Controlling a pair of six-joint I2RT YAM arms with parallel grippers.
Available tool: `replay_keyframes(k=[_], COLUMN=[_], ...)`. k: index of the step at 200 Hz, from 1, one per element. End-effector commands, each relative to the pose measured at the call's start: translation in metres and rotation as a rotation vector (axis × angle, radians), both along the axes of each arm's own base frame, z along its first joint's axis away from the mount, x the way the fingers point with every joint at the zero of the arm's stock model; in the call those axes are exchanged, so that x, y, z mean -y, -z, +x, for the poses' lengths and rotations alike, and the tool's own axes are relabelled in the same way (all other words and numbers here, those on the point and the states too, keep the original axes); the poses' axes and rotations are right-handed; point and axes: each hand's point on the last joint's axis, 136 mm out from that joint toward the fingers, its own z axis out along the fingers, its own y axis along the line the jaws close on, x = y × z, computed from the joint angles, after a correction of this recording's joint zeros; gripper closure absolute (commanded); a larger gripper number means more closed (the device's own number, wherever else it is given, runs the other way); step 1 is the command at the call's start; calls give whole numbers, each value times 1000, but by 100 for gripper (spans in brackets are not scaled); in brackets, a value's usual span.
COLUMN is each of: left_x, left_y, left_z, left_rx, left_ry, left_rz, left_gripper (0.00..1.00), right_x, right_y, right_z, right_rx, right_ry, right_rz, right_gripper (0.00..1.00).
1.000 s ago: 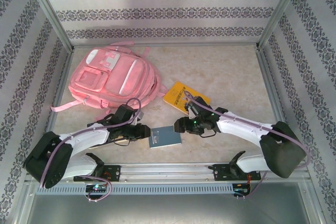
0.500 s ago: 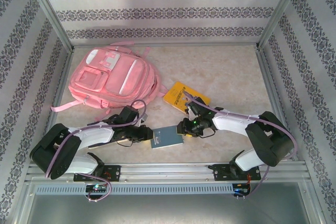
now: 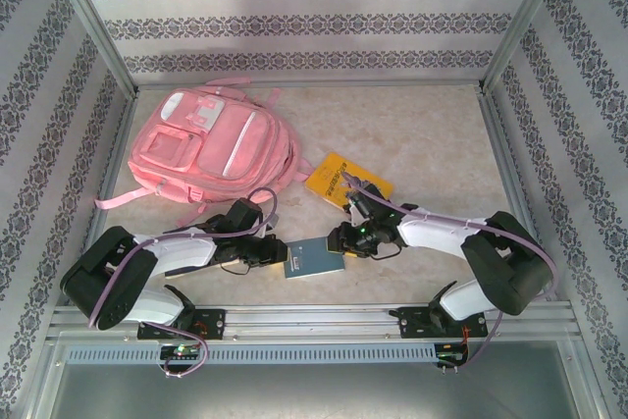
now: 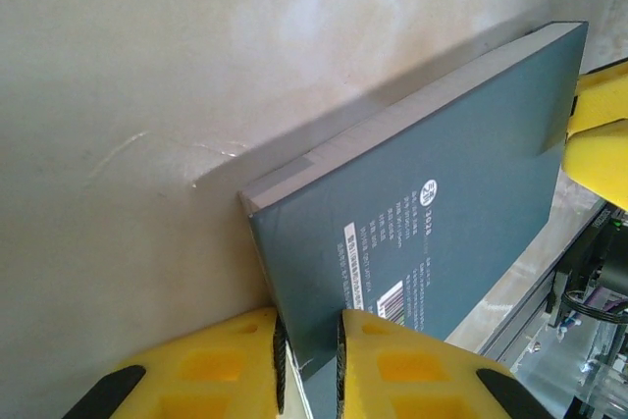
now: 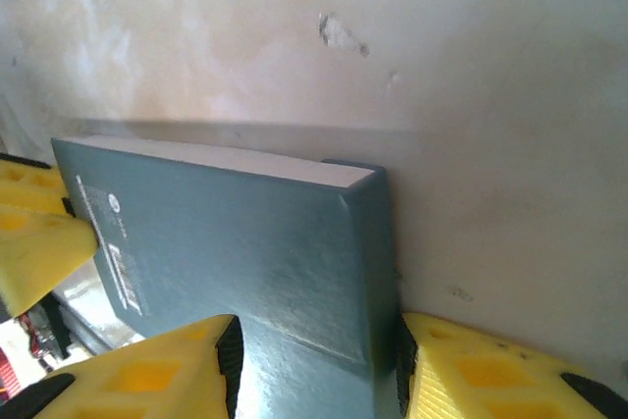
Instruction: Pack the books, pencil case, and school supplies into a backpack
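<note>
At lower centre of the overhead frame, the teal book [image 3: 314,258] sat on the surface [image 3: 422,134]. Our left hand [image 4: 309,360] pinched one corner and our right hand [image 5: 314,365] was open around the opposite end. We judged it stiff, light and slick, best gripped deep at the edges.

cover of the teal book [image 4: 432,213] is reading as smooth coated paper with a slight sheen, its page edge as plain pale paper. left gripper [image 4: 309,365] fingers [image 4: 412,375] are looking like matt yellow moulded plastic. table [image 4: 128,76] is showing matt marbled beige, lightly scuffed. backpack [image 3: 211,144] is reading as soft pink cloth. front rail [image 3: 314,319] is looking like bare aluminium.
</note>
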Motion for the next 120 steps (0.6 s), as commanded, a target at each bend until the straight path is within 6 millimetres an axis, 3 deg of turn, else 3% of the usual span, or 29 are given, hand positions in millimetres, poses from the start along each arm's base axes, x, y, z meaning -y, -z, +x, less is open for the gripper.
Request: replay_keyframes(k=[1,76,94,120], left_x=[8,5,5,4], left_y=[9,11,8,1], left_z=[-5,-5,-5,-3], left_rx=[-5,0,8,25], left_ry=[25,17,17,14], left_rz=[2,10,6,4], left_gripper=[81,82,83,83], right_x=[-48,-41,-41,-34], right_y=[-58,-96,-92,-64], right_z=[-18,-15,-14,-12], right_rx=[8,41,41,11], right_ry=[-136,-59,-51,-38], right_rz=[327,515,498,394], right_gripper=[54,53,53,55])
